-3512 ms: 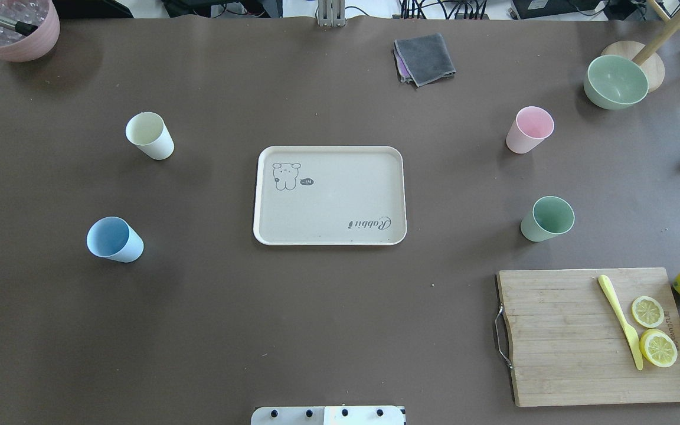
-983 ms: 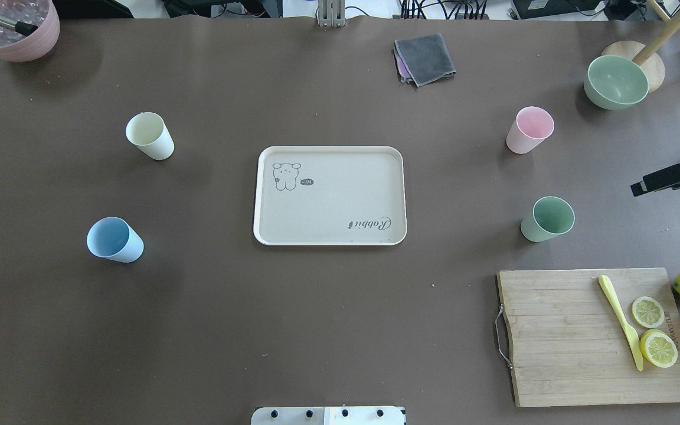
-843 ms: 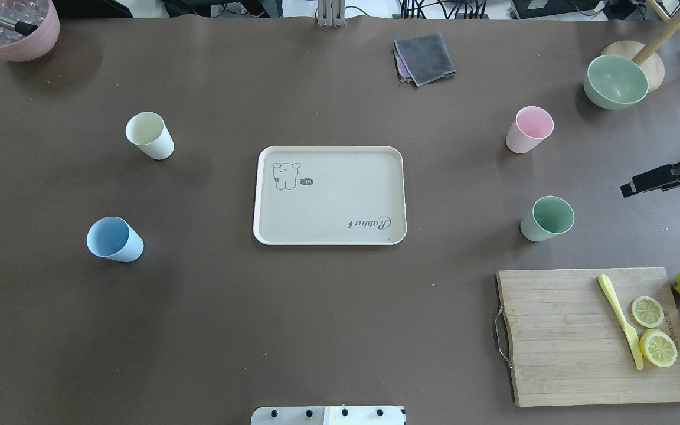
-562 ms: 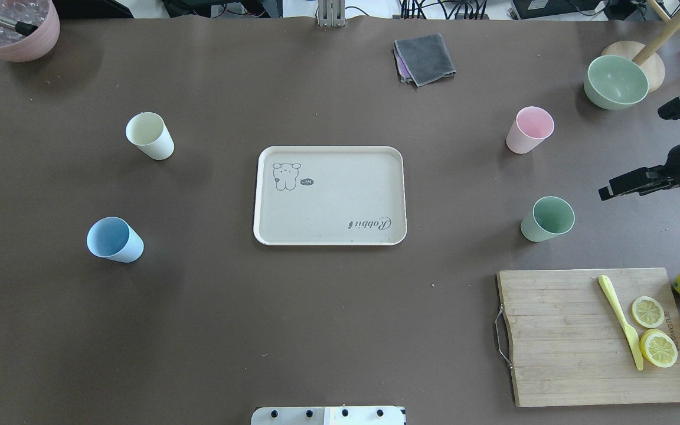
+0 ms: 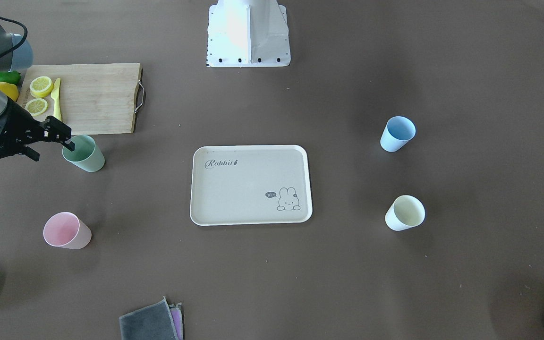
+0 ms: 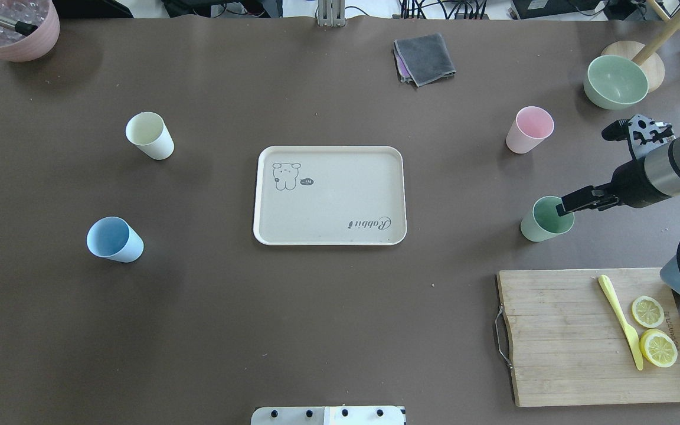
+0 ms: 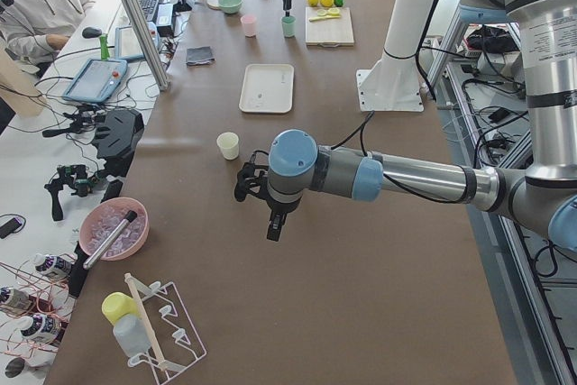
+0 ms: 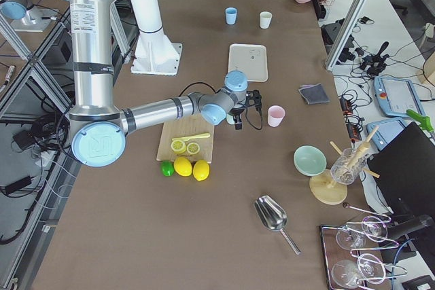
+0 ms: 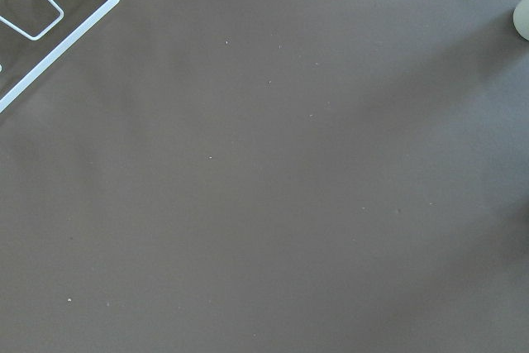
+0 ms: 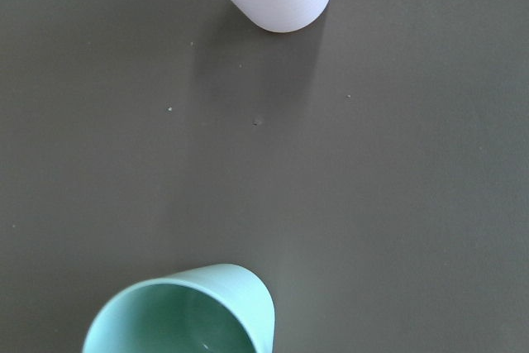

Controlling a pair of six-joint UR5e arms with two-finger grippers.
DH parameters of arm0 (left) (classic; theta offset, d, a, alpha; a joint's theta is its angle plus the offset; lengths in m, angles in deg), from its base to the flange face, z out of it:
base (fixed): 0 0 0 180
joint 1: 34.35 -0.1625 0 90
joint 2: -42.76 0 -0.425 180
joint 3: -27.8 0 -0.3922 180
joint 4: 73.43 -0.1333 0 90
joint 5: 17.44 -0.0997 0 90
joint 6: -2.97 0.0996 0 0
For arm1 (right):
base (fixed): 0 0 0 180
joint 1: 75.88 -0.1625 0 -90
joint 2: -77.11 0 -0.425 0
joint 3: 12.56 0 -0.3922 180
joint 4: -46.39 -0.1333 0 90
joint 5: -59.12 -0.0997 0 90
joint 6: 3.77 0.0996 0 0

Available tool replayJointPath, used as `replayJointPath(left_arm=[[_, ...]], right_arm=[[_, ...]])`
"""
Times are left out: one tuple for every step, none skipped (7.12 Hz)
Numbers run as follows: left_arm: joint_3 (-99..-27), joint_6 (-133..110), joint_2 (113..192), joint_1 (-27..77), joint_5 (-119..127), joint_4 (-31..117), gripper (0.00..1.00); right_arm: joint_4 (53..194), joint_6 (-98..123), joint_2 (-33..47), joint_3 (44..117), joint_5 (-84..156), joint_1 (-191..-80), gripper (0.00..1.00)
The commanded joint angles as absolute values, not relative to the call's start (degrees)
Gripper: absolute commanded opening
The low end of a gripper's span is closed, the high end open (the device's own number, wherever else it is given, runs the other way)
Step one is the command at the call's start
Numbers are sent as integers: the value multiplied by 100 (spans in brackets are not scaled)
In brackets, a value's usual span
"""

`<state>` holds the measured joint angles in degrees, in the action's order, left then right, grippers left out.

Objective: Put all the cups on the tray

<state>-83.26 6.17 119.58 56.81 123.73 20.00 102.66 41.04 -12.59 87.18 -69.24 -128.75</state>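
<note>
Front-facing: right gripper [image 5: 51, 150] has its jaws spread wide, with one finger tip over the green cup's [image 5: 85, 158] rim. The pink cup [image 5: 66, 231], blue cup [image 5: 397, 133] and cream cup [image 5: 405, 213] stand on the table around the tray [image 5: 248, 189], none on it. Overhead: green and pink cups are right of the tray, blue and cream left, all upright. Exterior left: left gripper [image 7: 273, 224] hangs over the table near the cream cup, and I cannot tell whether it is open or closed.

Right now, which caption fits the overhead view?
Open right tool at the green cup; no cup on the tray.
</note>
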Motion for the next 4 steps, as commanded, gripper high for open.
replayJointPath(left_arm=[[-8321,605,11958,5679,12380,2000,98],[-8321,605,11958,5679,12380,1992,98],[-8312,596,11958,5670,12380,1991,98],[-8303,596,11975,5635,12389,2000,98]], right_arm=[[10273,4114,-1175,8536,-6981,-12783,56],[10290,4114,-1149,8535,-7078,-12765,15],[10290,4105,-1157,8535,-7113,-12739,0],[10282,4105,-1157,8561,-7131,-12721,0]])
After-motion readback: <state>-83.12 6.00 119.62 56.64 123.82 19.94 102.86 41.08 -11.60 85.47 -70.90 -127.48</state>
